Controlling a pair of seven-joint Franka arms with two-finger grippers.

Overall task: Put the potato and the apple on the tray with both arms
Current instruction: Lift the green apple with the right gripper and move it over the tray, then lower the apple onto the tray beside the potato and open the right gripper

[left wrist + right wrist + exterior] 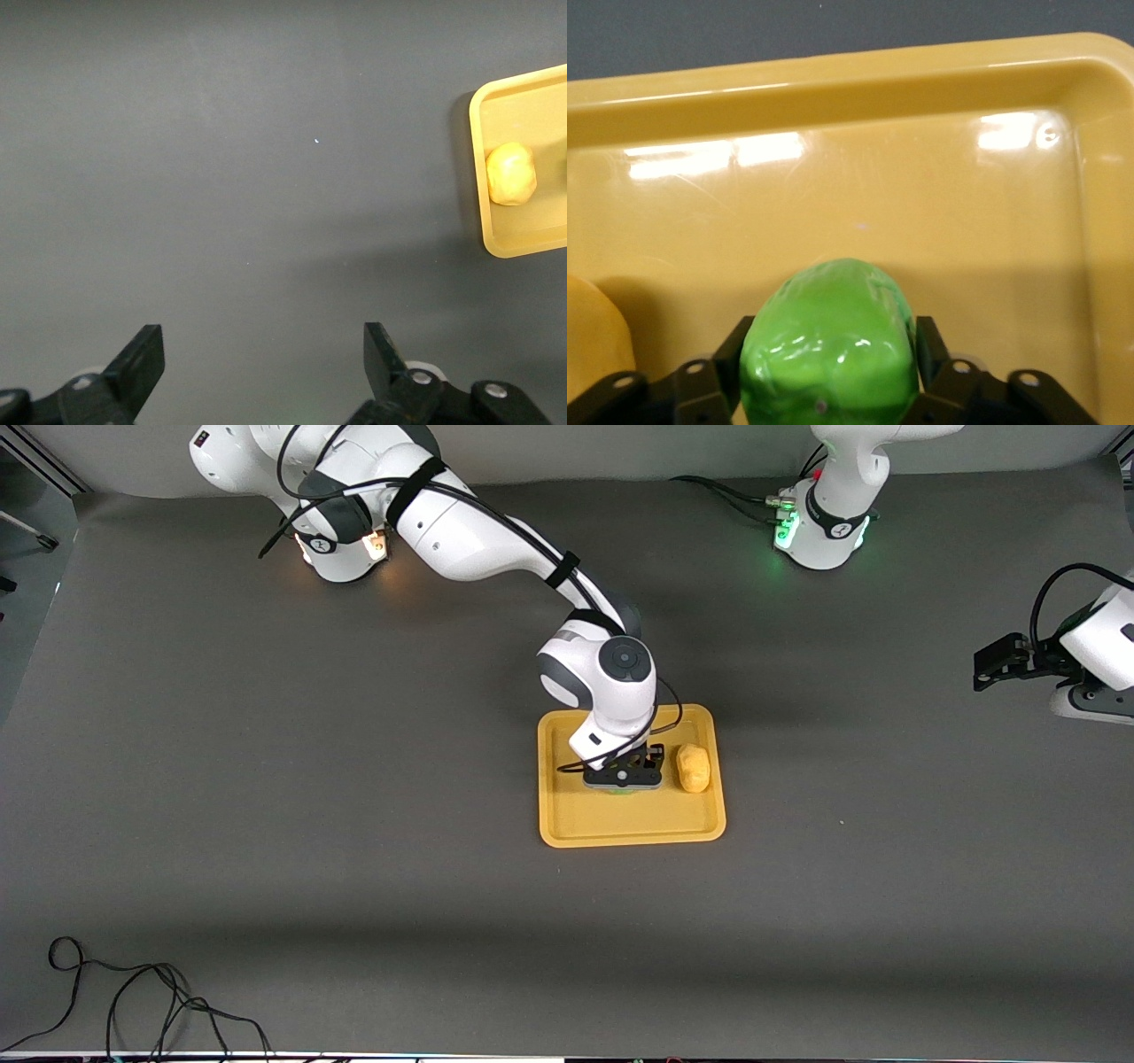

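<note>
The orange-yellow tray (620,824) lies mid-table. The yellow-orange potato (693,768) lies in it, on the side toward the left arm's end. My right gripper (623,779) is down in the tray beside the potato, opening around the green apple (828,345), with one finger on each side of it. The front view shows only a green sliver of the apple under the hand. The right wrist view shows the tray's rim (833,88) and the potato's edge (589,336). My left gripper (979,669) waits open and empty over bare mat at the left arm's end; its wrist view (264,341) shows the tray (532,106) and potato (511,173) well away.
A grey mat (354,824) covers the table around the tray. A loose black cable (133,992) lies at the edge nearest the front camera, toward the right arm's end.
</note>
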